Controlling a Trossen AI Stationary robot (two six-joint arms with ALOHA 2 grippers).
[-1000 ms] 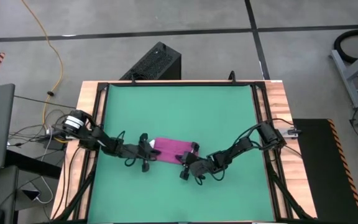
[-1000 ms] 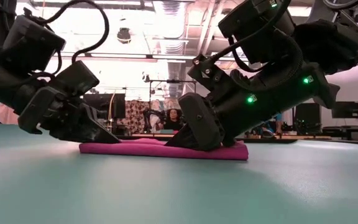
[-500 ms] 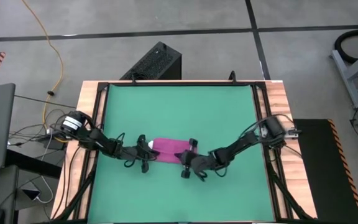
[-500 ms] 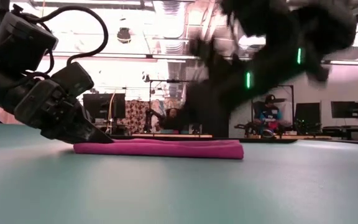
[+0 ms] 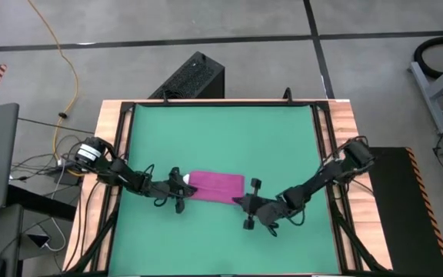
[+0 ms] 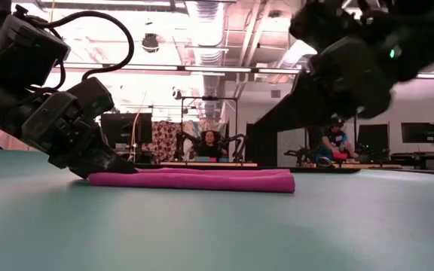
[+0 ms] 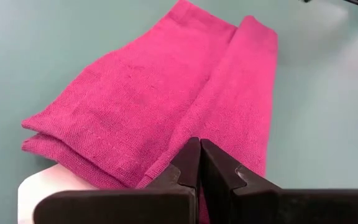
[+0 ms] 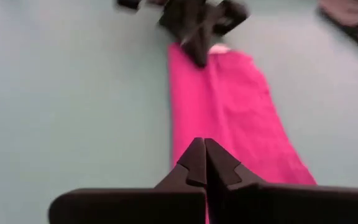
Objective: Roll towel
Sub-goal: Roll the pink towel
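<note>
The towel [image 5: 215,187] lies flat on the green table [image 5: 221,131], folded into a long narrow strip, a little toward the near edge from the table's middle. In the left wrist view its layers [image 7: 166,99] stack in soft folds, with a white tag [image 7: 42,183] showing at the end nearest that camera.

The left gripper [image 5: 181,185] sits low at the towel's left end, its fingers [image 7: 191,165] pressed together with the cloth's edge right at their tips; it seems to pinch the fabric, though the contact itself is hidden.

The right gripper [image 5: 246,205] is just off the towel's right end, on its near side. Its jaws are closed and hold nothing, and in the low view it hangs clear above the cloth [image 6: 194,179].
</note>
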